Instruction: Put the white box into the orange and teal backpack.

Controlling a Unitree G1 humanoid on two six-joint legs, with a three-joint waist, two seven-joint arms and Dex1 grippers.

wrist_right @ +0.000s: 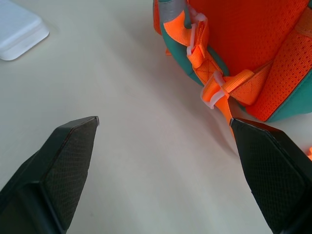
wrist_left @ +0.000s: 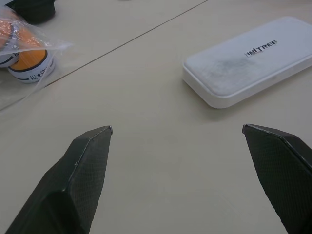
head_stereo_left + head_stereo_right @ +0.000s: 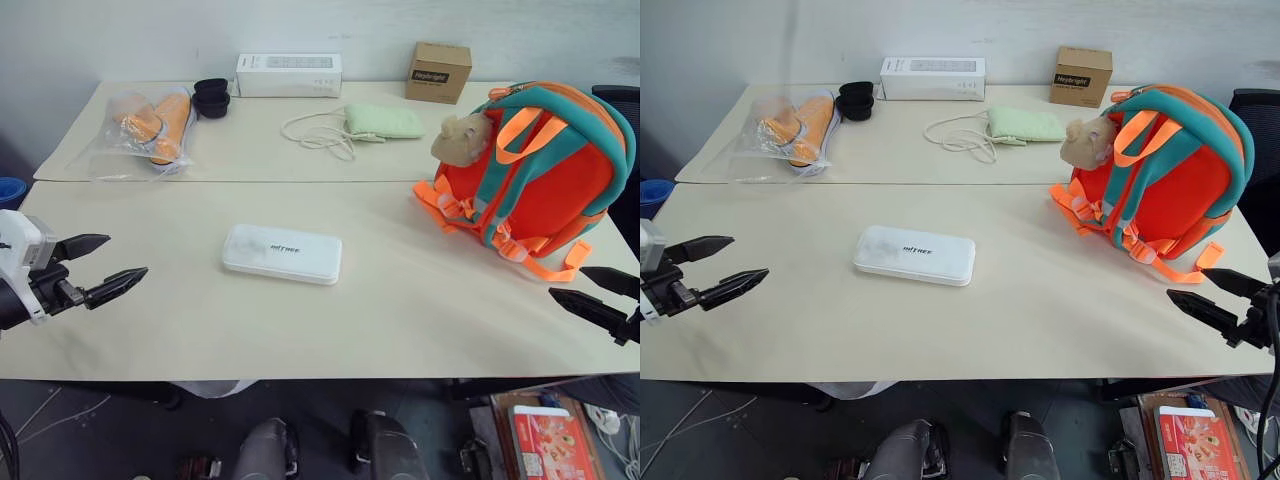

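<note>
Cream surface against a pale wall, clutter kept to the far edge: long white carton, small brown cardboard box, bagged orange shoes. Flat glossy white plastic box with rounded corners lay alone mid-surface, top up, free on all sides, probably set there for easy reach. Small orange and teal backpack with beige plush head stood at the right, straps facing the robot; no opening visible. Left hand and right hand hovered at opposite edges, fingers spread wide, empty, well apart from the box.
</note>
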